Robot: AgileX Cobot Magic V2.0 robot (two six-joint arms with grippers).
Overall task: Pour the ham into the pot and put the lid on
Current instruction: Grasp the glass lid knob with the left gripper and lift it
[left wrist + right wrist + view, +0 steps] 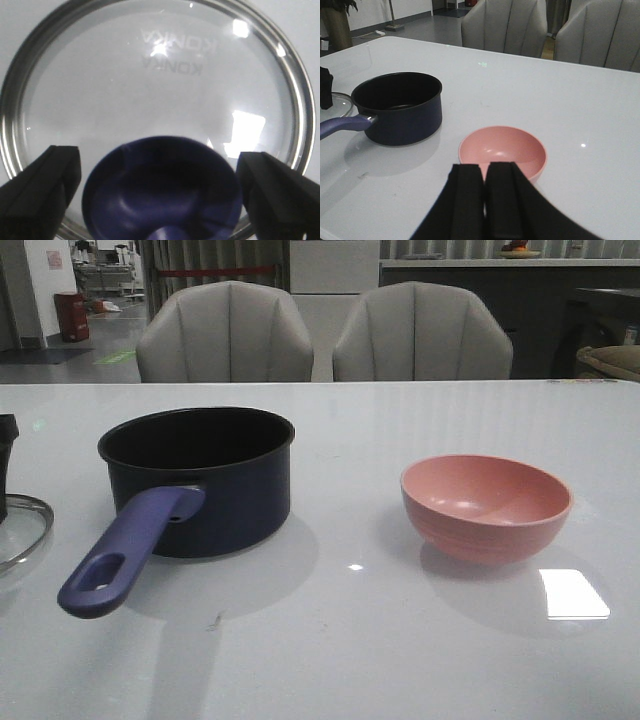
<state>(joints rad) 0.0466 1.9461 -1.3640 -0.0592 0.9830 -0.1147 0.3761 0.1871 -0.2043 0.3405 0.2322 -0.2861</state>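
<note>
L pincer (160,190): black fingers (40,185) closed on the glass lid's dark blue knob, tips pointing down at the bench. Sits at the bench's left edge, barely seen from the front. R pincer (485,185): fingers pressed together, empty, raised above the bench nr its front edge.

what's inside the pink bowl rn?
Nothing visible: the pink bowl looks empty in the front and right wrist views. The pot shows only a black interior; its floor is mostly hidden by the wall.
</note>
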